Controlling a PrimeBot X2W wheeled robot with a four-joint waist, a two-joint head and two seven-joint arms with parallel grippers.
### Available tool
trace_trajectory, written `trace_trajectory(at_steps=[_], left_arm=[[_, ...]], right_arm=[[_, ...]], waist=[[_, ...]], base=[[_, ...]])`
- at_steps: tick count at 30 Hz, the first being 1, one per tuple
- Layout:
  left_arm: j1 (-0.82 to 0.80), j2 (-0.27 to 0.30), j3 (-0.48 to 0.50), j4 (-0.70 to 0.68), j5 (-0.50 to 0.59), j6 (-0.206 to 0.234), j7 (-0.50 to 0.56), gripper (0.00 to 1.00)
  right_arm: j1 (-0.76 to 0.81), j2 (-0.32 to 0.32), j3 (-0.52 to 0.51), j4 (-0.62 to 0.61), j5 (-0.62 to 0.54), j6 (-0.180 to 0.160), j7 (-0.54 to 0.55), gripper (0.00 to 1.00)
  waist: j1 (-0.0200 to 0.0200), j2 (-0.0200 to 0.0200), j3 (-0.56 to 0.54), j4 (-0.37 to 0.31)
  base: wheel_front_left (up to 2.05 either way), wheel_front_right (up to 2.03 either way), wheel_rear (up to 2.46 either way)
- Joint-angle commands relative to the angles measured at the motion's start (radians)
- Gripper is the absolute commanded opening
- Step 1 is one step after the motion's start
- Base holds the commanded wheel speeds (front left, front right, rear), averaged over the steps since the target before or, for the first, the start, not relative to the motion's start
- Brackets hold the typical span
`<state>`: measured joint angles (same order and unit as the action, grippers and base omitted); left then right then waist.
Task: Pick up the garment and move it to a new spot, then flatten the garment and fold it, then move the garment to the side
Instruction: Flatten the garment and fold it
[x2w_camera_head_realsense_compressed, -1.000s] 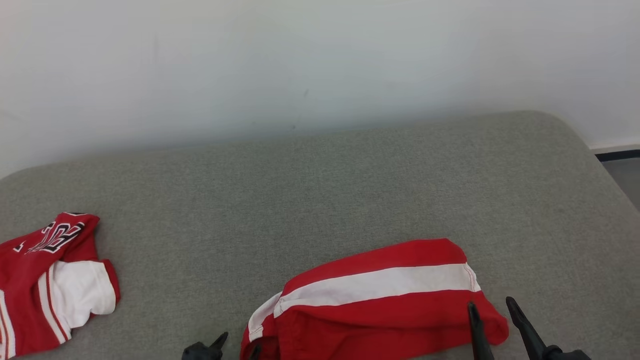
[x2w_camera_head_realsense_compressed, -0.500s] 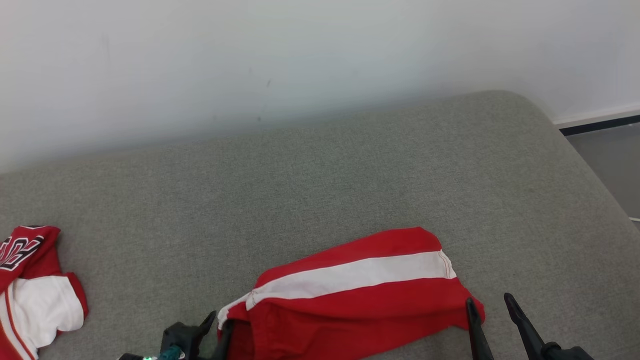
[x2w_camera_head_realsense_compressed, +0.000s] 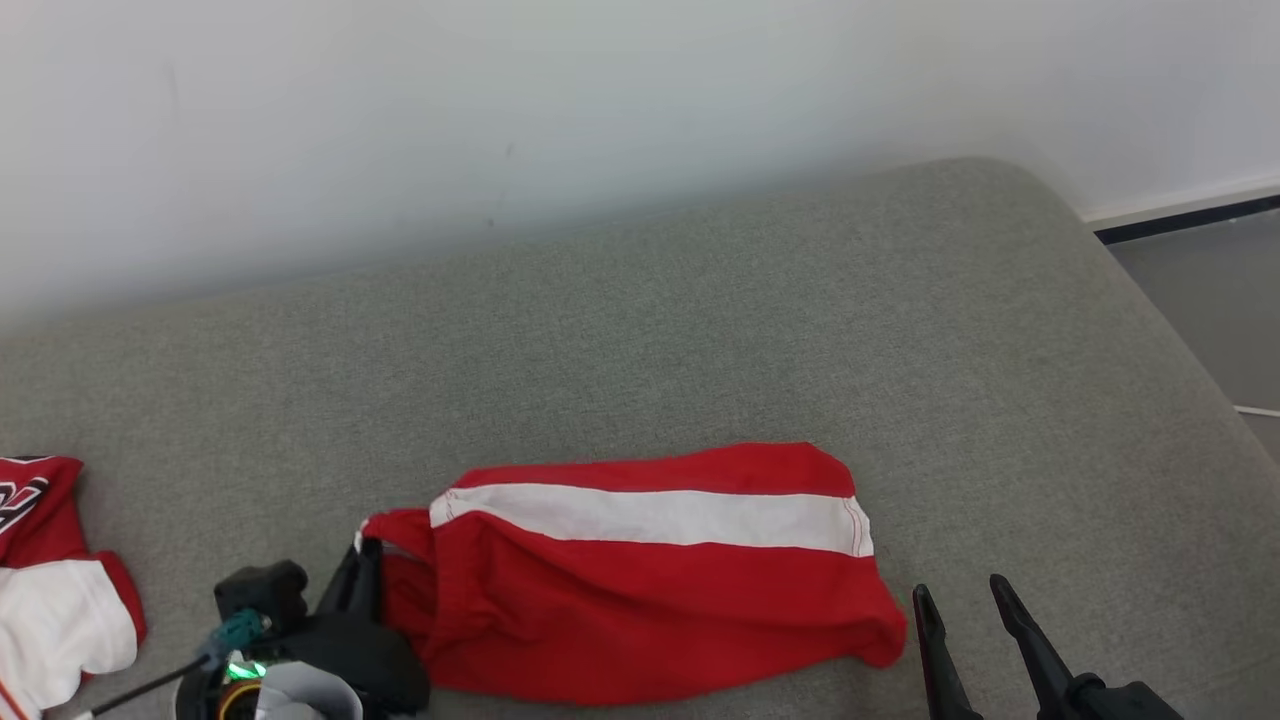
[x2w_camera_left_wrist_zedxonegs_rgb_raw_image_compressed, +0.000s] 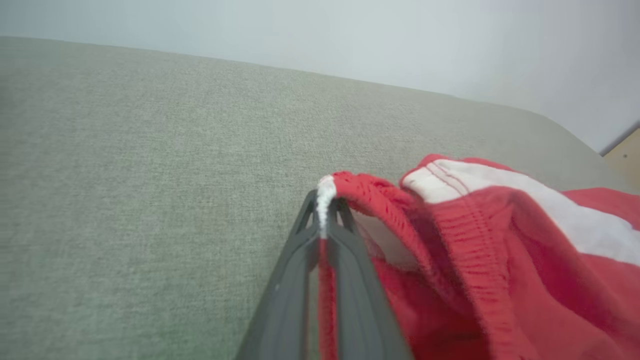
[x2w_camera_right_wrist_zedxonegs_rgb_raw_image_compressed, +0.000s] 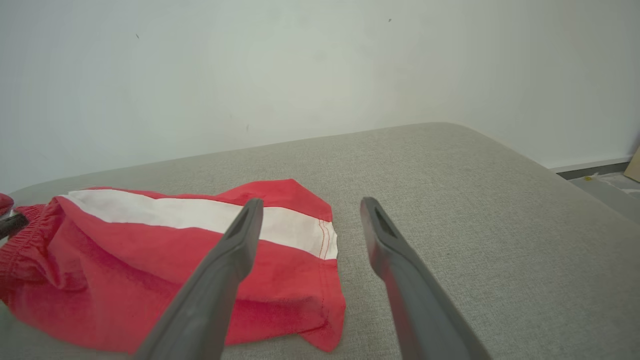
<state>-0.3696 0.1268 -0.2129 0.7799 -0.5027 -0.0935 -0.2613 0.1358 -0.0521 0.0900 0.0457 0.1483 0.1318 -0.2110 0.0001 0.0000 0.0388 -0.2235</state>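
Closing is the change: the left pincer (x2w_camera_left_wrist_zedxonegs_rgb_raw_image_compressed: 324, 210), which stood wide apart a second ago beside the waist of the red shorts (x2w_camera_head_realsense_compressed: 650, 580), now has both fingers pressed together on the waistband (x2w_camera_left_wrist_zedxonegs_rgb_raw_image_compressed: 380, 200). A thin fold of red cloth with a white edge is trapped between them. That end of the shorts is gathered and drawn up towards the grip, where before it lay slack. The general sideways slide of the scene is the head camera turning, not the things moving.

The shorts lie along the front part of the grey cushion (x2w_camera_head_realsense_compressed: 700, 330), the white stripe (x2w_camera_head_realsense_compressed: 650, 518) running lengthways, the hem end flat on the cushion. The right pincer (x2w_camera_head_realsense_compressed: 958, 588) hangs over the cushion's front edge just beside that hem, fingers well apart, touching nothing.

My reading is that the pick-up is under way: one end is secured and the other not yet gripped. Lifting from the waistband alone would probably let the rest trail and crumple.

A second red-and-white shirt (x2w_camera_head_realsense_compressed: 50, 600) sits at the cushion's left end. It carries black lettering (x2w_camera_head_realsense_compressed: 20, 492) edged in white, cut off by the frame and unreadable. No brand or label can be made out on the shorts.
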Motion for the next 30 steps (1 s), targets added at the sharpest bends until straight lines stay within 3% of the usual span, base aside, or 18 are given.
trace_trajectory(at_steps=[1,8,9,10,11,21,30], left_arm=[[-0.032,0.006,0.023,0.007,-0.009,0.017,-0.005,0.00],[-0.091,0.019,0.081,0.062,0.008,0.057,-0.004,0.00],[-0.096,0.018,0.081,0.078,0.008,0.057,-0.004,0.04],[-0.102,0.019,0.081,0.094,0.010,0.057,-0.004,0.68],[-0.108,0.022,0.078,0.110,0.013,0.055,-0.004,1.00],[-0.081,0.031,0.020,0.196,0.048,0.013,0.023,1.00],[-0.063,0.020,-0.044,0.071,0.027,-0.029,0.089,1.00]], right_arm=[[-0.010,0.002,0.003,0.001,0.007,-0.002,-0.002,1.00],[-0.020,0.002,0.011,0.002,0.002,-0.002,0.000,1.00],[-0.021,0.002,0.012,0.002,0.004,-0.002,0.001,1.00],[-0.022,0.002,0.013,0.003,0.006,-0.002,0.002,1.00],[-0.023,0.002,0.013,0.004,0.008,-0.002,0.003,1.00],[0.005,0.002,-0.003,0.014,0.017,-0.002,0.005,1.00],[0.016,0.002,0.006,0.016,0.025,-0.002,0.005,1.00]], waist=[[-0.0001,0.0000,0.011,-0.010],[-0.0001,0.0000,0.035,-0.026],[-0.0001,0.0000,0.036,-0.026],[-0.0001,0.0000,0.038,-0.025],[-0.0001,0.0000,0.038,-0.024],[-0.0001,0.0000,-0.010,0.028],[-0.0001,0.0000,-0.040,0.091]], base=[[0.00,0.00,0.00],[0.00,0.00,0.00],[0.00,0.00,0.00],[0.00,0.00,0.00],[0.00,0.00,0.00],[0.00,0.00,0.00],[0.00,0.00,0.00]])
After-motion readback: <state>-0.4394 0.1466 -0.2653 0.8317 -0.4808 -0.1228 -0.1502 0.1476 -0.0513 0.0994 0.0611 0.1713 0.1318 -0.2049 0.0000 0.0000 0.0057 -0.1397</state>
